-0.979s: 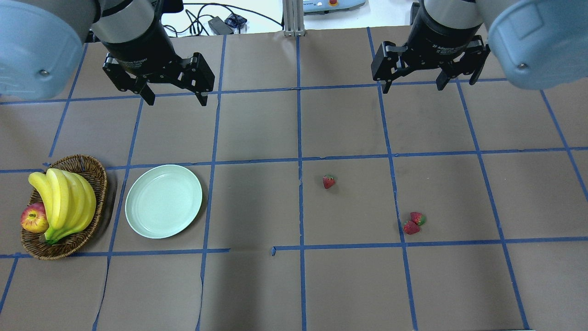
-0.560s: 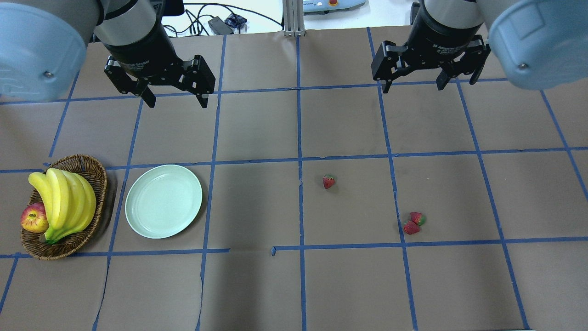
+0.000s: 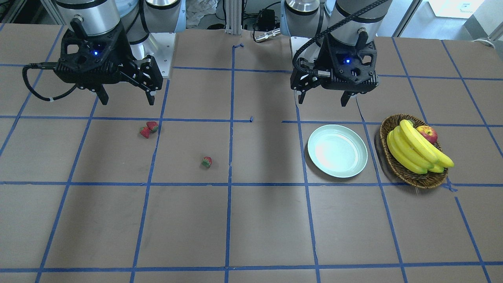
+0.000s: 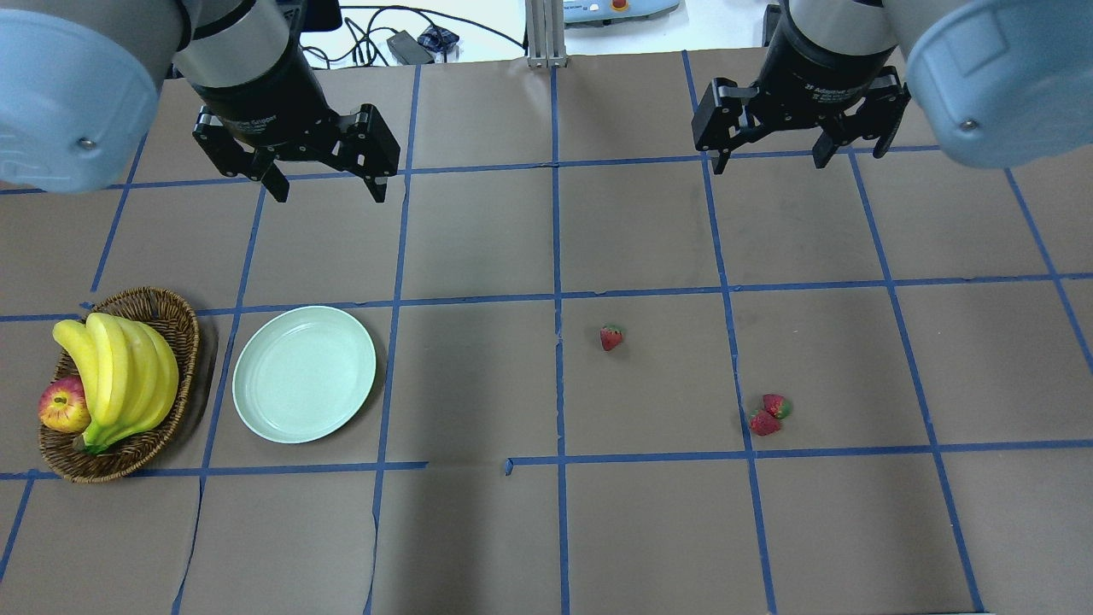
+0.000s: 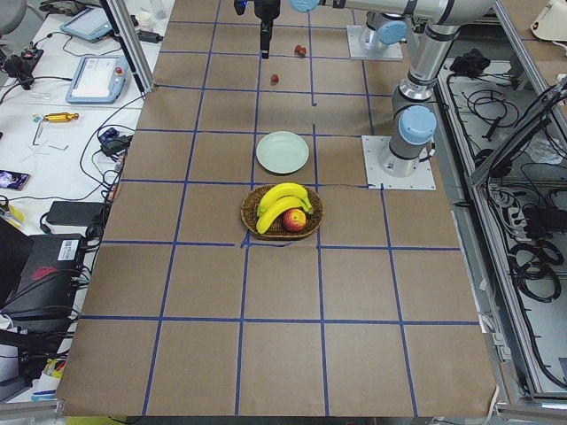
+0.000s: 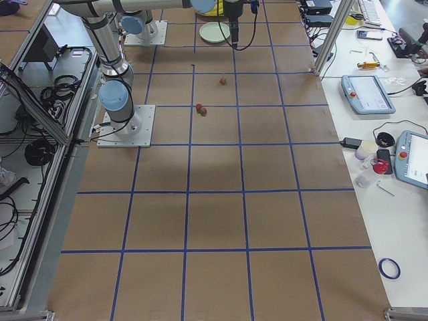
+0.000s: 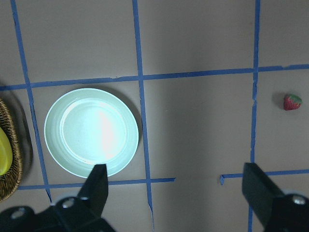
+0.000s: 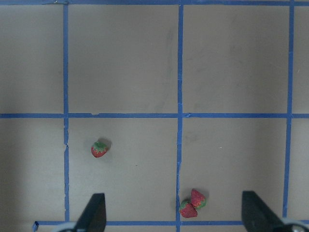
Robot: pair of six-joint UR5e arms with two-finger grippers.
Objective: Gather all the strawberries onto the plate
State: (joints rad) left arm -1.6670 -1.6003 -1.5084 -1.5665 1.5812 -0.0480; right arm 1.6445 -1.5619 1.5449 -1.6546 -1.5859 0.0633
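Note:
Three strawberries lie on the brown table: one alone near the middle, two touching further to my right. The pale mint plate is empty, on my left side. My left gripper is open and empty, hanging high, short of the plate. My right gripper is open and empty, high, short of the strawberry pair.
A brown wicker basket with bananas and a red-yellow apple stands just left of the plate. Blue tape lines grid the table. Cables and devices lie beyond the table's far edge.
My left gripper has barely moved. My right gripper has barely moved. Strawberries and plate are unmoved.

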